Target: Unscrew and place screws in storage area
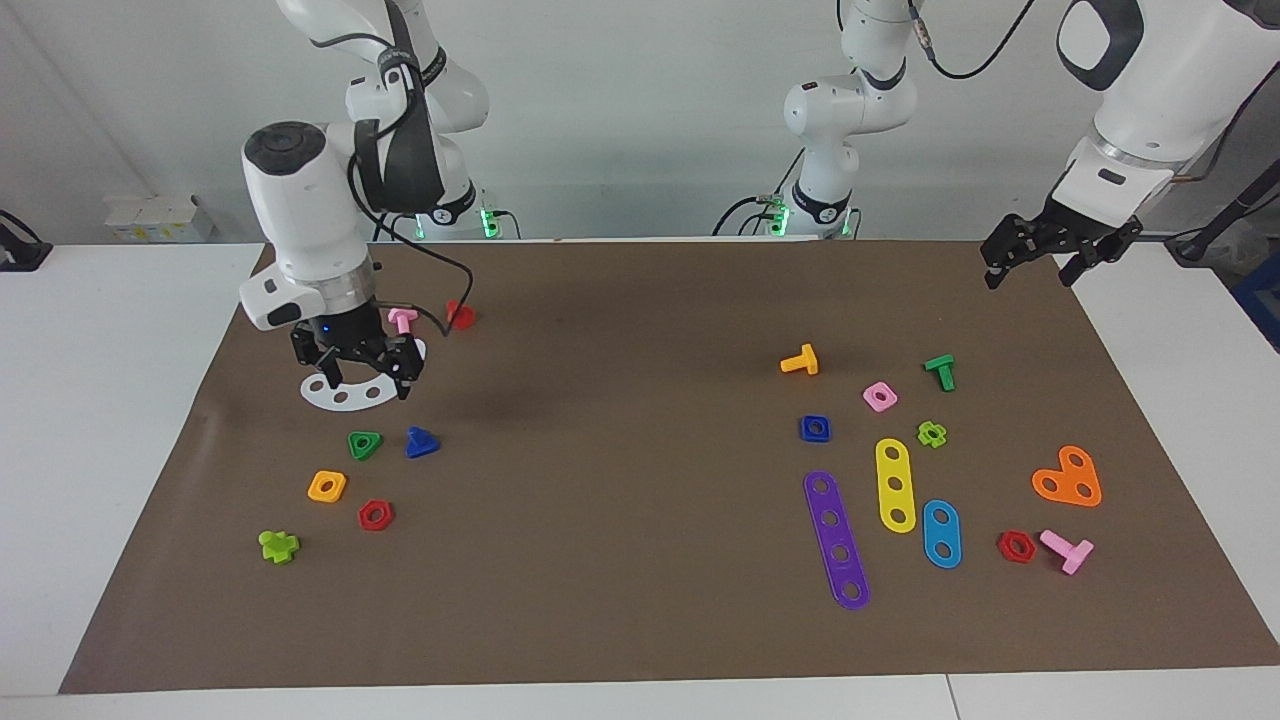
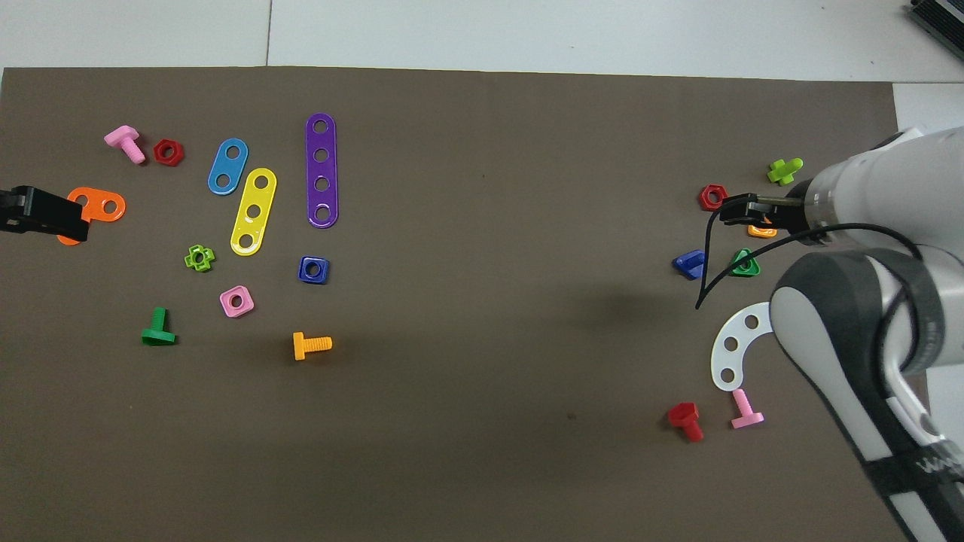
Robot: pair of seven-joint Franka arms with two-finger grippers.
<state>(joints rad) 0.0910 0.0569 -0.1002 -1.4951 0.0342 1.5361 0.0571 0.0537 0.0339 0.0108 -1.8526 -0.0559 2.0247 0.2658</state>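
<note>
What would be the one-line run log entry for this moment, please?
right gripper: open, raised over white curved strip | blue bolt: on mat beside green triangle nut | left gripper: open, waiting

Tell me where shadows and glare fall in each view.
Facing view: soft dark shadow on the mat beside the right pincer, toward the table's middle; green lamps glow at both arm bases. Overhead view: a diffuse shadow patch lies on the mat near the blue bolt, toward the table's middle; a faint sheen shows on the yellow strip; no strong glare.
</note>
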